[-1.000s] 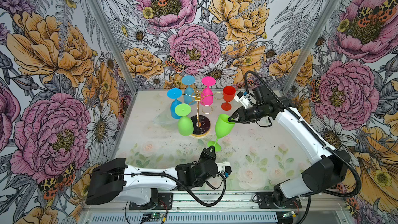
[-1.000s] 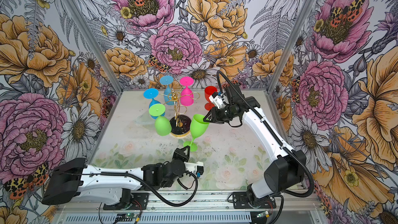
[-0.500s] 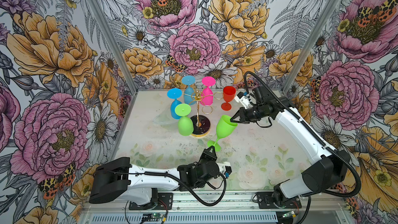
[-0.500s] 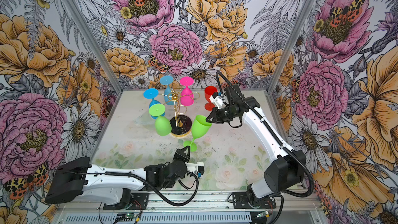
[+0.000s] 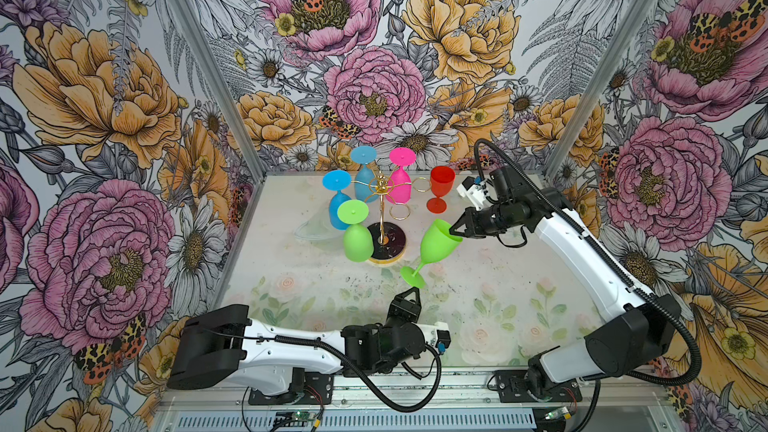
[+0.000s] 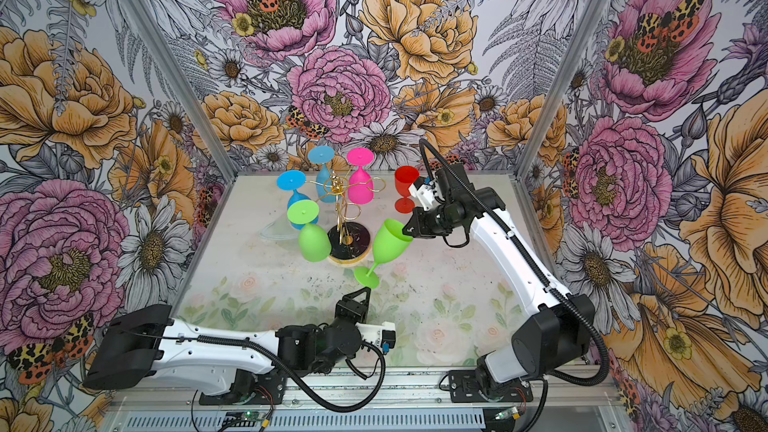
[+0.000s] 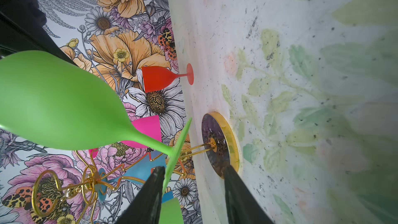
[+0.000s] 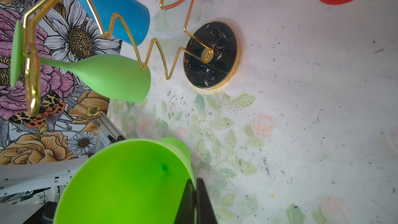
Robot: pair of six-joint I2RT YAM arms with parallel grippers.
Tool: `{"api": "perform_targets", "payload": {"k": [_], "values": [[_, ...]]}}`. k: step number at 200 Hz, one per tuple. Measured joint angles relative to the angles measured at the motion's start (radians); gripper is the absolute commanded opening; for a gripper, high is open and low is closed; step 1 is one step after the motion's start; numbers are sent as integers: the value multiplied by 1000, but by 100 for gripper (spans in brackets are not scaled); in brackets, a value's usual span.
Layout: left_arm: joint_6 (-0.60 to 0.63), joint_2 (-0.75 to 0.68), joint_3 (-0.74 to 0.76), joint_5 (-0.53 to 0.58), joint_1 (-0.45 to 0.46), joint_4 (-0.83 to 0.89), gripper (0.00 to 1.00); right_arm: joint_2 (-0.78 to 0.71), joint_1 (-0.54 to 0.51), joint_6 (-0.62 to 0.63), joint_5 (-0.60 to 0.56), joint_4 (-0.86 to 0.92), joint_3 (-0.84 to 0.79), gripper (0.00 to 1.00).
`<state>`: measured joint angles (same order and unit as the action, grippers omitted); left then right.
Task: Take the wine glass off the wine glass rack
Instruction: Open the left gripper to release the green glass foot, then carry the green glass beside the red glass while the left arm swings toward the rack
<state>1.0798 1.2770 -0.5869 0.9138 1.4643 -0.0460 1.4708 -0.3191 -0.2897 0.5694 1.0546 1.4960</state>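
A light green wine glass hangs tilted in front of the gold wine glass rack, free of its arms, with its foot low over the table. My right gripper is shut on the glass's rim. My left gripper stands open just below the foot. In the left wrist view the foot's edge lies against one finger, unclamped.
A second green glass, two blue glasses and a pink one hang upside down on the rack. A red glass stands upright behind the right gripper. The rack's black round base sits mid-table.
My left gripper has opened and let go of the green glass's foot. My right gripper has closed on the rim. The glass has barely moved.
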Motion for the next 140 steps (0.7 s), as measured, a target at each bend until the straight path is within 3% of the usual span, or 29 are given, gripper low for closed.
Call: {"api": "perform_targets", "payload": {"k": [26,82,140], "values": [[-151,-13,-25,-21,-1,105,70,-8,6,2,-68,0,0,0],[-451,-119,-76,-63,-40,249,75,-14,8,23,-280,0,0,0],[-736,-339,-81,-172,-169,359,85,-12,49,49,-483,-27,0,0]]}}
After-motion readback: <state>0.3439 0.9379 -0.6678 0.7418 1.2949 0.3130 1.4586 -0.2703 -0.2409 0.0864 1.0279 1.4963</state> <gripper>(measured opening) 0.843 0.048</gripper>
